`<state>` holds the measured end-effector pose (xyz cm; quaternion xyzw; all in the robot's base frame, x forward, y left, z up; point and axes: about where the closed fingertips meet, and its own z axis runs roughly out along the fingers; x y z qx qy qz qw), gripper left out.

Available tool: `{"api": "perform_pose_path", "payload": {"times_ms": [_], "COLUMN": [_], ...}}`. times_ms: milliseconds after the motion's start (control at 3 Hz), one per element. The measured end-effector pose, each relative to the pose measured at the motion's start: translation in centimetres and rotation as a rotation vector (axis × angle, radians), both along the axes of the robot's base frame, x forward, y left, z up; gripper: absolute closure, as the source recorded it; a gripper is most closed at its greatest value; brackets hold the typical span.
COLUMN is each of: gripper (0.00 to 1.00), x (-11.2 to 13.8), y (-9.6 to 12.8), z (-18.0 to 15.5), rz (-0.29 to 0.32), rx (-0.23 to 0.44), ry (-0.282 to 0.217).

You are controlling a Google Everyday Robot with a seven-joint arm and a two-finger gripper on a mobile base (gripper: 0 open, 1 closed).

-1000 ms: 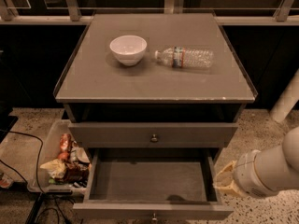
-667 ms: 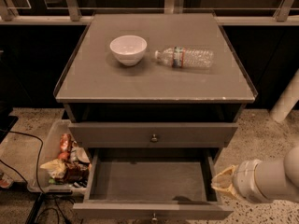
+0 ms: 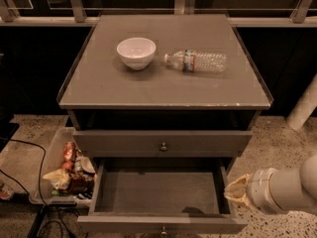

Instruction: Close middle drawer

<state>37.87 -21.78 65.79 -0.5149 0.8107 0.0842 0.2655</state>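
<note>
The middle drawer (image 3: 158, 192) is pulled out and empty inside; its front with a small round knob (image 3: 162, 229) lies at the bottom edge of the camera view. Above it the top drawer (image 3: 124, 144) is shut, with its own knob. The lowest drawer is hidden below the open one. My gripper (image 3: 237, 192) is at the lower right, beside the right wall of the open drawer near its front corner, on the end of the white arm (image 3: 287, 190).
On the cabinet top (image 3: 168, 86) stand a white bowl (image 3: 136, 52) and a plastic water bottle (image 3: 198, 61) lying on its side. A clear bin of snack packets (image 3: 67, 170) sits on the floor to the left, with cables (image 3: 49, 217) near it. A white post (image 3: 304, 105) stands at the right.
The arm has sunk a little at the lower right, staying beside the drawer's right wall. The drawer is as far out as before.
</note>
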Motion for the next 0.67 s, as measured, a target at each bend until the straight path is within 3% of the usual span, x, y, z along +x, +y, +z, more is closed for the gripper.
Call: {"api": "perform_pose_path", "payload": {"times_ms": [667], "gripper": [1.00], "x": [-2.4], "y": [2.9], "z": [-8.6], "rz": [0.032], "rx": [0.037], "ry": [0.131]}}
